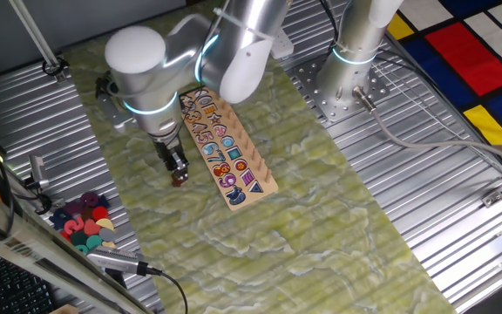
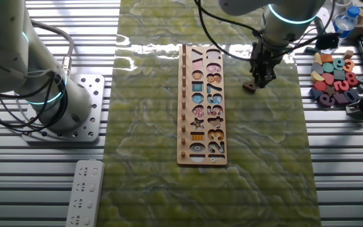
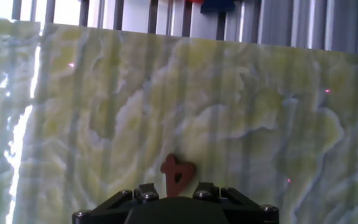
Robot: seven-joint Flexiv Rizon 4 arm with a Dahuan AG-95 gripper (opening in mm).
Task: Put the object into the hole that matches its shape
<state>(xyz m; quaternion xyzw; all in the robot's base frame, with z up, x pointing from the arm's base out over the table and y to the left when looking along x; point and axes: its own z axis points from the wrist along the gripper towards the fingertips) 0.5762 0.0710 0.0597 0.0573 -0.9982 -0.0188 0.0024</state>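
The dark red-brown piece lies on the green marbled mat, just left of the wooden puzzle board. My gripper points down right over it, with its tips above the piece. In the other fixed view the piece sits at the lower left of the gripper, to the right of the board. In the hand view the piece looks like a figure 4, partly hidden behind the dark gripper housing. The fingers show there, either side of the piece. The jaws are partly open.
A heap of pink, teal and yellow pieces lies on the ribbed metal table beside the mat, and also shows in the other fixed view. A second arm's base stands off the mat. A white power strip lies near it.
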